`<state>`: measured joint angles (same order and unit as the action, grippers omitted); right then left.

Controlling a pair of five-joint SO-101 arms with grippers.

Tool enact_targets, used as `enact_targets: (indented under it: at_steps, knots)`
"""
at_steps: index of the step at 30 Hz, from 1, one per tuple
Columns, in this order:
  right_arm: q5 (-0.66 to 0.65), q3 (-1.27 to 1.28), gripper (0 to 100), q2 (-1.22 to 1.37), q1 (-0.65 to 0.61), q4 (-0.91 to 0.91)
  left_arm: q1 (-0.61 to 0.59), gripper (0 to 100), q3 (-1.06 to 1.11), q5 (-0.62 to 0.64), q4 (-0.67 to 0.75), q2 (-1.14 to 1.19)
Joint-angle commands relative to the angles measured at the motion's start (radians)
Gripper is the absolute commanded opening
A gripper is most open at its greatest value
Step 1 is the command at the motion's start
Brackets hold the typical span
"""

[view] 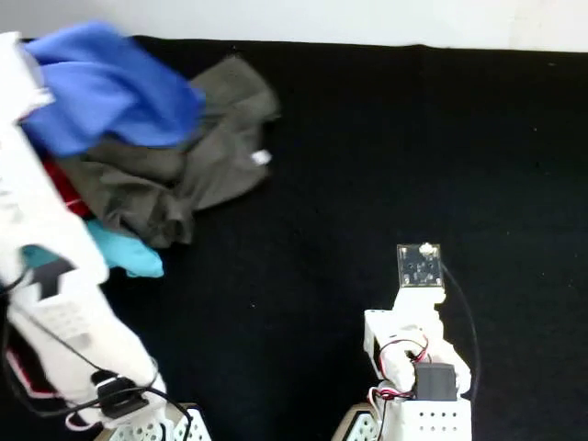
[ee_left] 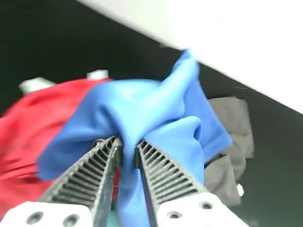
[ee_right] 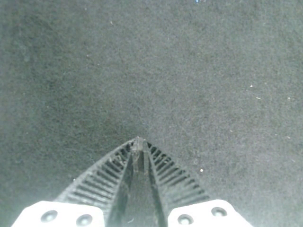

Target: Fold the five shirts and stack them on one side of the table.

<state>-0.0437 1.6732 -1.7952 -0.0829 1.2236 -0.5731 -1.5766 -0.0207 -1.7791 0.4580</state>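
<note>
So the black table [view: 386, 147] is the big thing here, cloth-covered and running back to a white wall [view: 367, 18]. The shirts are all heaped in one messy pile at the far left corner, none of them folded. My left arm [view: 55, 303] rises along that left side. My right arm [view: 418, 367] sits tucked up near the front edge, well apart from the pile.

Biggest in the heap is the grey shirt [view: 197, 156], crumpled and sprawling toward the middle of the table. The blue shirt [view: 110, 87] is bunched up on top of it, a sort of shiny mesh fabric, hanging in loose folds. A red shirt [view: 62, 188] peeks out underneath, and a teal shirt [view: 129, 253] pokes out at the near edge of the pile. That's four colours I can tell apart.

There's a little white tag [view: 261, 158] on the grey one, way too small to read.

My left fingers [ee_left: 127, 144] are pinched nearly together on a fold of the blue shirt, with the fabric clamped between them. My right fingers [ee_right: 138, 142] are closed tip to tip with nothing in them, pointed down at bare table.
</note>
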Motion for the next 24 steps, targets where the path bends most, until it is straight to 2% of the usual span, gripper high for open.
enact_targets:
  at_steps: [1, 6, 12, 17, 24]
  knots:
    - [0.008, 0.122, 0.7, -0.004, -0.005, 0.004, -0.199, 1, 0.137, -0.034, -0.003, -0.05]
    - [0.008, 0.122, 0.7, -0.004, -0.005, 0.004, -0.387, 1, 0.562, -0.077, 0.044, -0.048]
    - [0.003, 0.122, 0.7, -0.004, -0.007, 0.004, -0.529, 3, 0.992, -0.222, 0.356, -0.05]
    - [0.005, 0.122, 0.7, -0.004, -0.007, 0.004, -0.581, 19, 1.006, -0.236, 0.342, -0.064]
    - [0.0, 0.125, 0.9, -0.004, -0.007, -0.021, -0.504, 21, 0.731, -0.235, 0.114, -0.139]
